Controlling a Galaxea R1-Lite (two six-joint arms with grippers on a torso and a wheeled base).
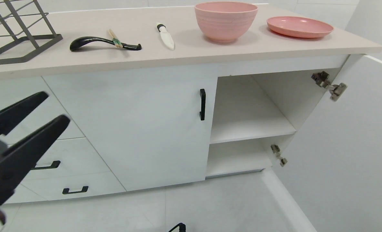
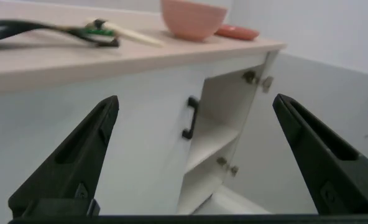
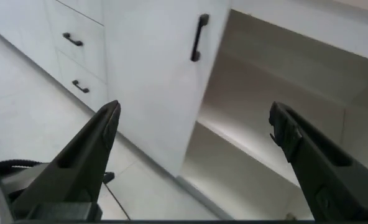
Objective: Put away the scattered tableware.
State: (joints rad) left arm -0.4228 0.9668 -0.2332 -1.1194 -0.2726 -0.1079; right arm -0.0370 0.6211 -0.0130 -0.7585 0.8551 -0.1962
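Nothing stowed — bowl (image 1: 226, 21), plate (image 1: 299, 27), ladle (image 1: 94, 42) lie on the counter (image 1: 191, 53) (cupboard (image 1: 249, 129) open); left gripper (image 1: 56, 107) and right gripper (image 3: 195, 112) gape empty.

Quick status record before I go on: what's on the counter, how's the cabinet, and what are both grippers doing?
Counter, robot's left to right: dark wire rack; black curved ladle with wooden chopsticks across its handle; white knife with a black band; pink round bowl; pink flat plate.
Cabinet: white right door swung open, shelves showing; white left door shut.
Left gripper: open, holding nothing, below counter level.
Right gripper: open, holding nothing, facing the open compartment.
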